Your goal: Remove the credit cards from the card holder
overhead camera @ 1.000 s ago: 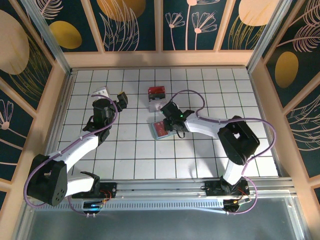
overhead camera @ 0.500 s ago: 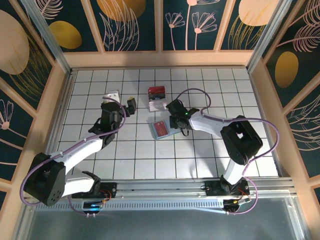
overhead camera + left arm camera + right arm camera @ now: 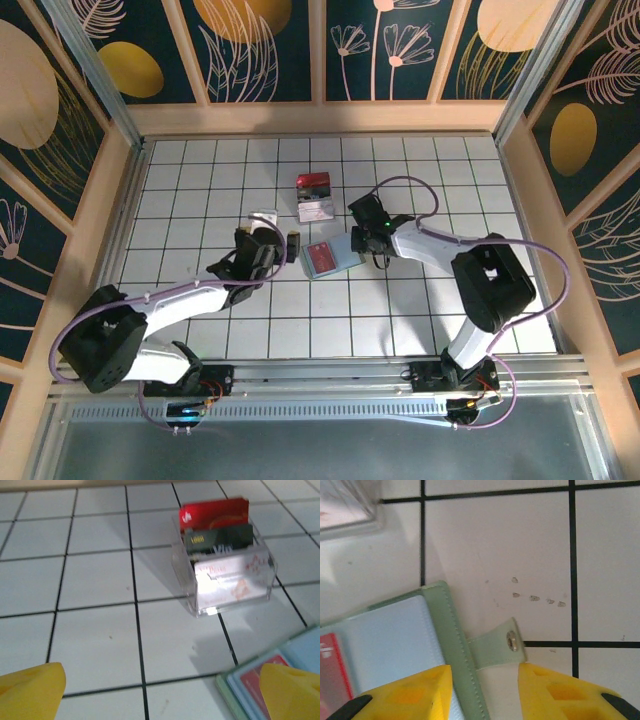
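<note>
Thin pale grey-green bifold card holder lies open; I judge that no card has left it yet.

My right pincer is half open and holds nothing. Between its yellow fingers lie the stitched edge of the card holder and its snap strap. A red plastic card sits in a pocket to the left of this pincer, cut off by the frame. My left pincer is wide open and empty above the white tiled tabletop. The card holder is just at its right finger, and a clear plastic box with cards stands ahead. How many cards the pockets hide I cannot tell.
</note>
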Tool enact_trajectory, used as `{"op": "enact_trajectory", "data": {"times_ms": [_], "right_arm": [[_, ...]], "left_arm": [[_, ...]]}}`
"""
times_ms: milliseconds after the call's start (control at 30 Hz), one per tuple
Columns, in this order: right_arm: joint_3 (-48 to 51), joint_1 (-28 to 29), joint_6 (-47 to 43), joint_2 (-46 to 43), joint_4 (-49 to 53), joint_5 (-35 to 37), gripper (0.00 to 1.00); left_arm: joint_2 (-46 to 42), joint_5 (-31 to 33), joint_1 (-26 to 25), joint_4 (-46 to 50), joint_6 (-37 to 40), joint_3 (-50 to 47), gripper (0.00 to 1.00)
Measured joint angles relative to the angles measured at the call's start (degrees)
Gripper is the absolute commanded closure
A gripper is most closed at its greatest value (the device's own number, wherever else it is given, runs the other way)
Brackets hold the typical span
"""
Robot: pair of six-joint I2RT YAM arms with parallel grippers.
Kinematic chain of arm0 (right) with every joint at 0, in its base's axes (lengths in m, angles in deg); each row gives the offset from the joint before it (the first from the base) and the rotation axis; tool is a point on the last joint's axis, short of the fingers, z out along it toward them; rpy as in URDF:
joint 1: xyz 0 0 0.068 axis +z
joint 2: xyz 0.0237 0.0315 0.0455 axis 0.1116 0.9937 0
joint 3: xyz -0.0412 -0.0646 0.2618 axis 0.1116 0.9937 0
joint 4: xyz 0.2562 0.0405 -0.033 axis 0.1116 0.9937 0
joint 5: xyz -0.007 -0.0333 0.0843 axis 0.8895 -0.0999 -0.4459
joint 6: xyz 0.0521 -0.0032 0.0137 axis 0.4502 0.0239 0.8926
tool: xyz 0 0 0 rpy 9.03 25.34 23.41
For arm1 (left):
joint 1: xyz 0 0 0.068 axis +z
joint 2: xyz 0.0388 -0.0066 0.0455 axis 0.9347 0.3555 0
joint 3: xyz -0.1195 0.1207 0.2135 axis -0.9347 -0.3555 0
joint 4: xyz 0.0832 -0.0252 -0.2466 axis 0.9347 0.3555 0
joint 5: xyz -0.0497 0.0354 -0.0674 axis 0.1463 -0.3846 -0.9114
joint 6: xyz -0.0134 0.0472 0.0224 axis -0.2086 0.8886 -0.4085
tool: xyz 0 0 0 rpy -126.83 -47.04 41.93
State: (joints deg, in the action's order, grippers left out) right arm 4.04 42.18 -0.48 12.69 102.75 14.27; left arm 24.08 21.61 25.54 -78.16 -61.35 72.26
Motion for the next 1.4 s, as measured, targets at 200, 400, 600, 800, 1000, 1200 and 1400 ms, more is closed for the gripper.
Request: {"op": "enact_trajectory", "data": {"times_ms": [200, 400, 600, 800, 1000, 1200, 1400], "right_arm": [[-0.2, 0.0, 0.9, -3.6, -1.0, -4.1, 0.66], [-0.6, 0.0, 2.2, -3.5, -3.0, -12.6, 0.69], [-0.8, 0.1, 3.5, -1.4, -5.7, -19.8, 0.73], [-1.0, 1.4, 4.1, 2.3, -6.1, -23.1, 0.73], [-1.9, 2.0, 4.1, 5.1, -6.2, -24.5, 0.73], [-1.9, 2.0, 4.1, 7.2, -6.2, -25.2, 0.72], [-2.6, 2.0, 4.0, 8.7, -6.2, -25.5, 0.72]], "left_arm": [[4.7, -0.6, -3.4, 0.3, -0.9, -0.1, 0.01], [8.6, -0.9, -3.7, 0.4, -2.9, -0.1, 0.01], [12.1, -0.7, -3.7, 0.7, -5.0, 0.6, 0.01], [15.0, -0.5, -3.7, 0.8, -6.3, 1.6, 0.01], [16.3, 0.0, -3.7, 0.9, -6.3, 2.9, 0.01], [17.2, 0.5, -3.7, 1.3, -6.3, 4.2, 0.01], [18.5, 0.8, -3.7, 2.3, -6.3, 4.7, 0.01]]}}
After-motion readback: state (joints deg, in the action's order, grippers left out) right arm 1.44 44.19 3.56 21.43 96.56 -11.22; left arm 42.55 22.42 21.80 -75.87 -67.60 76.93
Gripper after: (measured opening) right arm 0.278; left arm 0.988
